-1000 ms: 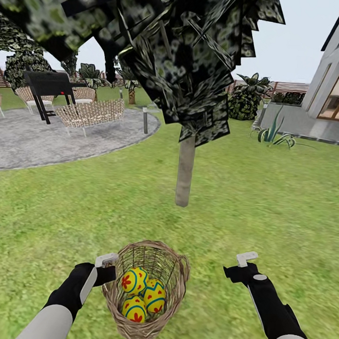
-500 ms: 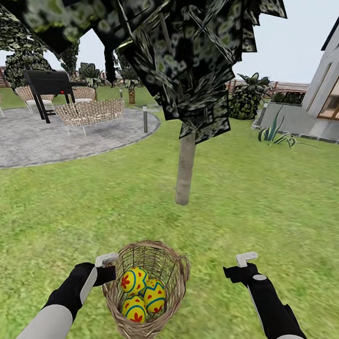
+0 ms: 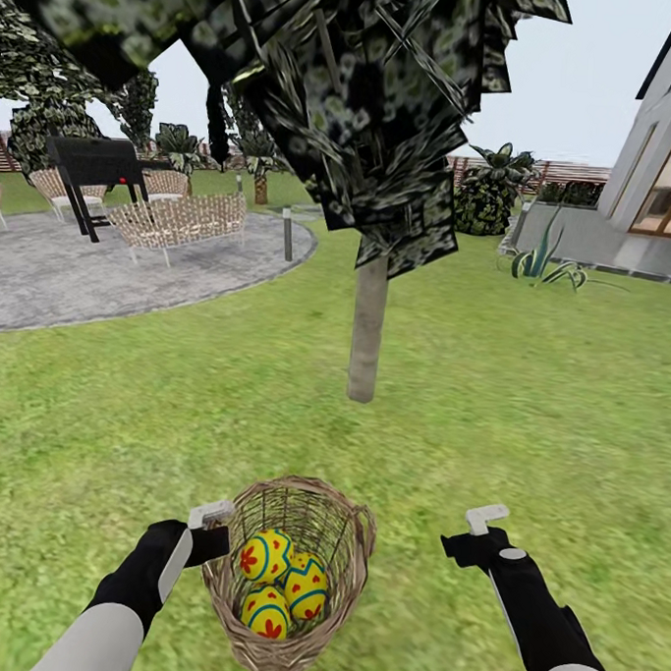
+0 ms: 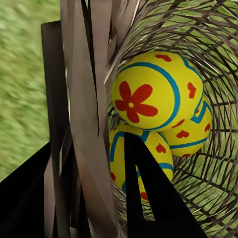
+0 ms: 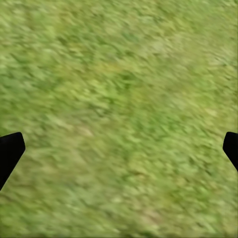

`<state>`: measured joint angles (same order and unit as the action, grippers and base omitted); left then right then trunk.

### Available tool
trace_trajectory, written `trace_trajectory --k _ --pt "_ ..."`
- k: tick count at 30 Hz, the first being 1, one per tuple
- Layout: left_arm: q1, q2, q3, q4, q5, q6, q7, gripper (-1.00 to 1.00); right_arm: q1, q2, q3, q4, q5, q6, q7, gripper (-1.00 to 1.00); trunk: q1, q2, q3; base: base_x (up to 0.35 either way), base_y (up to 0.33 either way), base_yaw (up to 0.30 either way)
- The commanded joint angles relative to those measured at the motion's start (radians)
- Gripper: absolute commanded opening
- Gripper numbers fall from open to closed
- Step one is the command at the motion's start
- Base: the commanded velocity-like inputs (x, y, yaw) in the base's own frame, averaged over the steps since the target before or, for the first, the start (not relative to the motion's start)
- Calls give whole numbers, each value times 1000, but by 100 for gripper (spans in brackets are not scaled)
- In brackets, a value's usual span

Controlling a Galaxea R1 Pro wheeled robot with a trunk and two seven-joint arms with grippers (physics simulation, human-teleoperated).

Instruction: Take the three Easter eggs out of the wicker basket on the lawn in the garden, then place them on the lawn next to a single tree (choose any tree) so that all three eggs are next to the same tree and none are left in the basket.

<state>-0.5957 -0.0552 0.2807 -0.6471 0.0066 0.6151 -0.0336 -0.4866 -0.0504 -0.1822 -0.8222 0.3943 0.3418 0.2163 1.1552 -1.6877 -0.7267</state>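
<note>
While about as far from the tree (image 3: pixel 367 327) as a second ago: wicker basket (image 3: pixel 286 623) short of trunk, rim pinched by left gripper (image 3: pixel 211 517), three Easter eggs (image 3: pixel 283 584) inside; right gripper (image 3: pixel 486 519) spread, empty over lawn (image 3: pixel 529 405); unloading pending.

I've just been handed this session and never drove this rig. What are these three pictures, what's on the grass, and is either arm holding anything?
The big picture comes from the robot's head, looking down over both black-sleeved arms. The left gripper is clamped on the rim of the wicker basket, which holds the three Easter eggs. The left wrist camera looks along that gripper into the basket at the eggs. The right gripper is open and empty; its wrist camera sees the lawn. The tree stands just ahead.
</note>
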Motion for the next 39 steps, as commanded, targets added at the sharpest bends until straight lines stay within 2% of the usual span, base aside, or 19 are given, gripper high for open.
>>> trace_trajectory --k 1,8,9,11,12,14,16,19,25,39 --pt "0 0 0 0 7 0 0 -100 0 0 0 0 0 -1 0 100 4 -7 -3 0 0 0" --pt "0 0 0 0 7 0 0 -100 0 -6 -8 -33 -3 1 12 100 31 -56 -25 0 0 0" --pt "0 0 0 0 7 0 0 -100 0 -7 -8 -43 -3 4 27 100 35 -63 -28 0 0 0" --pt "0 0 0 0 7 0 0 -100 0 -11 -11 -74 -3 10 115 100 42 -77 -35 0 0 0" --pt "-1 0 0 0 7 0 0 -100 0 -11 -26 -80 -4 11 140 100 46 -84 -38 0 0 0" --pt "-1 0 0 0 7 0 0 -100 0 -9 -121 -84 -3 10 165 100 54 -98 -44 0 0 0" --pt "-1 0 0 0 7 0 0 -100 0 -9 -143 -84 -3 10 215 100 61 -112 -50 0 0 0" --pt "0 0 0 0 7 0 0 -100 -1 -6 -135 -84 -6 8 196 100 73 -133 -60 0 0 0" --pt "-1 2 1 0 7 0 0 -100 -1 -4 -129 -83 -5 5 190 100 73 -133 -60 21 0 0" --pt "0 4 2 1 7 0 -1 -100 -1 -5 -126 -84 -5 6 190 100 73 -133 -60 310 -62 0"
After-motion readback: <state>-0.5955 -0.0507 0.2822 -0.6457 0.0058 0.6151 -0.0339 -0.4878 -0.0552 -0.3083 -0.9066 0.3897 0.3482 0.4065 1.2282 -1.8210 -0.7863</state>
